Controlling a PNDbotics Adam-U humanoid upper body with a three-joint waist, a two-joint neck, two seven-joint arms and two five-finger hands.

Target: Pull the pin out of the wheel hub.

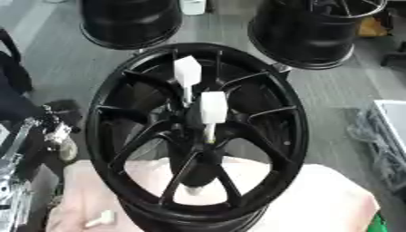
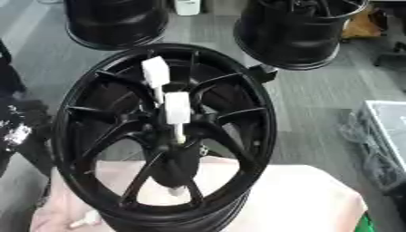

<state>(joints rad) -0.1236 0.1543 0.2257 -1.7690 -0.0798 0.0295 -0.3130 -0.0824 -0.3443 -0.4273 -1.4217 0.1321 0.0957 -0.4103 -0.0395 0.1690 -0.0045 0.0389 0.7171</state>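
Note:
A black spoked wheel hub lies on a pink cloth in front of me. Two white pins stand in its centre. The farther pin has a white block head and a thin shaft running down. The nearer pin rises from a hole beside the hub's middle. A small white tip shows below the centre between the spokes. A black and silver part of my left arm and hand sits at the left edge, apart from the hub and blurred. My right hand shows in neither view.
A loose white pin lies on the cloth at the lower left. Two more black wheels stand on the floor behind. A grey bin and clear plastic wrap are at the right.

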